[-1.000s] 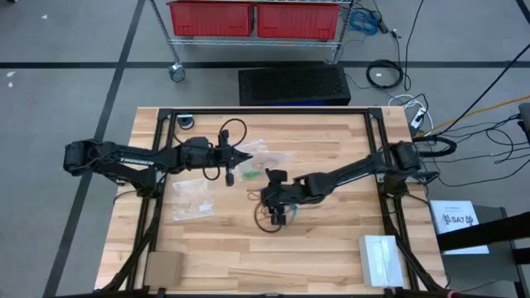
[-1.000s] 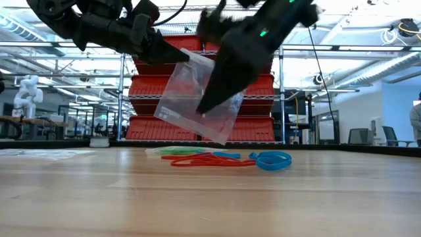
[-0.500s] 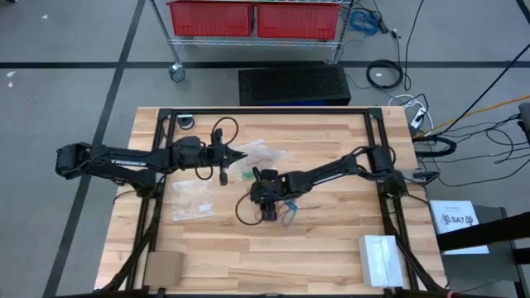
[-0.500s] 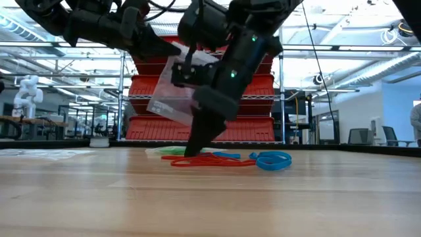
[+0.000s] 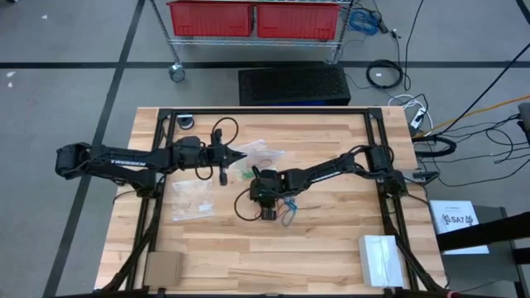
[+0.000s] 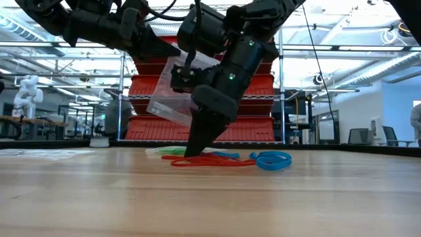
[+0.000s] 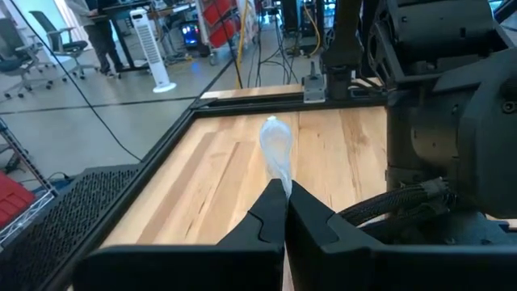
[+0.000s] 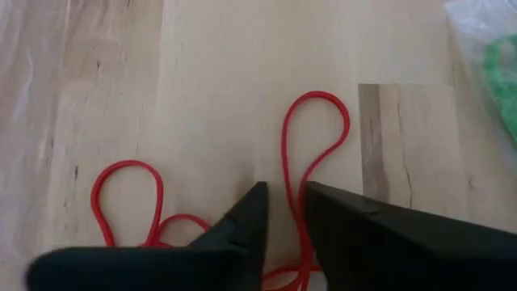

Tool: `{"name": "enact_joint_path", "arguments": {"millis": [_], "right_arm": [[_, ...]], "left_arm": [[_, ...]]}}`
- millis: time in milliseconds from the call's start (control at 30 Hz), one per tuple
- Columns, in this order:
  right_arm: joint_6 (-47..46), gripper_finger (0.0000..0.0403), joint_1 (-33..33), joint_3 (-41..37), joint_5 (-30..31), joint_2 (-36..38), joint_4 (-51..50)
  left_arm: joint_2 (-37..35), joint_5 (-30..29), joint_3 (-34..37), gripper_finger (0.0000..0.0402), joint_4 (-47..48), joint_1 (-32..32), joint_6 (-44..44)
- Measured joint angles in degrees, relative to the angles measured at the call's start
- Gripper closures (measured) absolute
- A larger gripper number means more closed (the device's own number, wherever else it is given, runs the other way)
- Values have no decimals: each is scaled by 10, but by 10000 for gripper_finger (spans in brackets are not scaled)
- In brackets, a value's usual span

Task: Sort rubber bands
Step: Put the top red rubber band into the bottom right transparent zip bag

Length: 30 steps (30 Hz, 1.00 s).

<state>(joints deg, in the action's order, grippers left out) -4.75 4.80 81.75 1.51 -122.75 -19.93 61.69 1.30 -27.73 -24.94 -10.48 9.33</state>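
High view: "TROSSEN" on left arm [image 5: 124, 161].

A wooden table [image 5: 331, 248] with a black frame stands on a grey floor [image 5: 66, 91] crossed by dark lines. Beyond the table's far edge sit a black mat [image 5: 294, 84] and a wire shelf cart [image 5: 257, 37] holding red bins [image 5: 211, 16], while black cables [image 5: 385, 74] trail over the floor to one side. At table height the room shows red bins on metal racks [image 6: 260, 128], office chairs [image 6: 358, 136] and bright ceiling lights [image 6: 20, 26].
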Motion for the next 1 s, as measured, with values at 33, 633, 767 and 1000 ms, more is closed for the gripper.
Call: {"name": "enact_joint_path", "arguments": {"millis": [33,633,767,1000], "right_arm": [[5,349,0,1,0,-2,0],[77,402,47,118,62,-8,-133],[91,403,64,161,95,-7,-176],[118,403,97,231,165,-7,-241]], "left_arm": [[0,0,0,400,0,0,0],[0,0,0,400,2,0,0],[0,0,0,400,2,0,-1],[0,0,0,400,2,0,-6]]}}
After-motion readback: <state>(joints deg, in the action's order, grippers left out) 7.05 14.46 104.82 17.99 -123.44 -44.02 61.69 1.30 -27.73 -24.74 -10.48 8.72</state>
